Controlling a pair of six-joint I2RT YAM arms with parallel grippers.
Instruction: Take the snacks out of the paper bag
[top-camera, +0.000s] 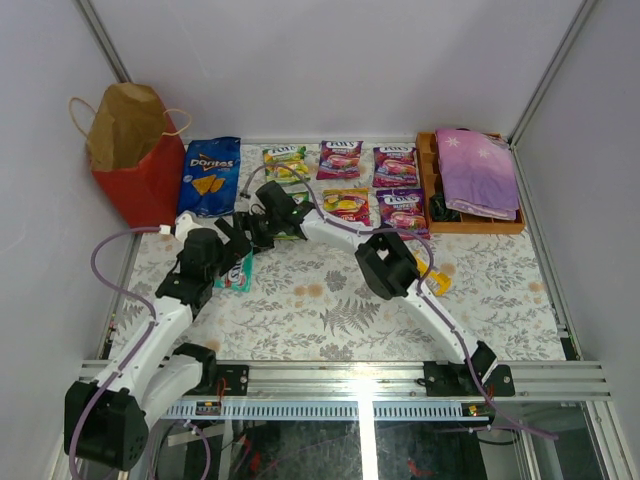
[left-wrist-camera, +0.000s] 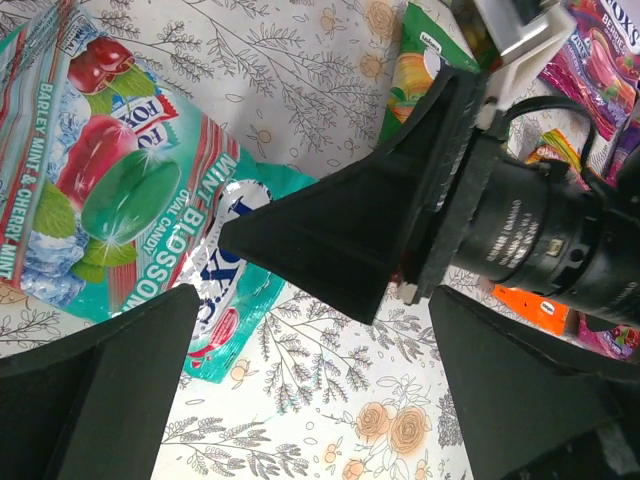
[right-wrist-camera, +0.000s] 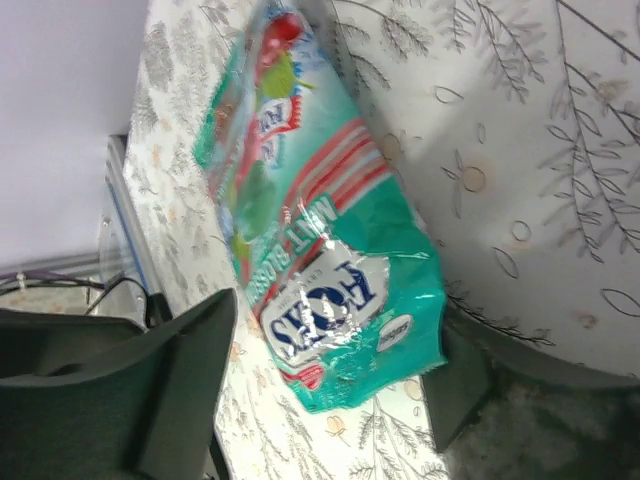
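The red paper bag (top-camera: 135, 150) stands open at the far left. The blue Doritos bag (top-camera: 210, 175) lies beside it. Green-yellow (top-camera: 285, 162), purple (top-camera: 340, 158) and orange (top-camera: 347, 205) pouches lie in rows at the back. A teal Fox's mint pouch (top-camera: 238, 272) lies flat on the tablecloth. My right gripper (right-wrist-camera: 330, 390) is open, its fingers either side of that pouch's (right-wrist-camera: 320, 260) near end. My left gripper (left-wrist-camera: 320, 400) is open and empty just beside the pouch (left-wrist-camera: 120, 200). The two grippers (top-camera: 250, 232) are close together.
A brown wooden tray (top-camera: 425, 175) with the folded purple cloth (top-camera: 478, 170) sits at the back right. A small yellow bar (top-camera: 440, 283) lies by the right arm's elbow. White walls close in on the left, back and right.
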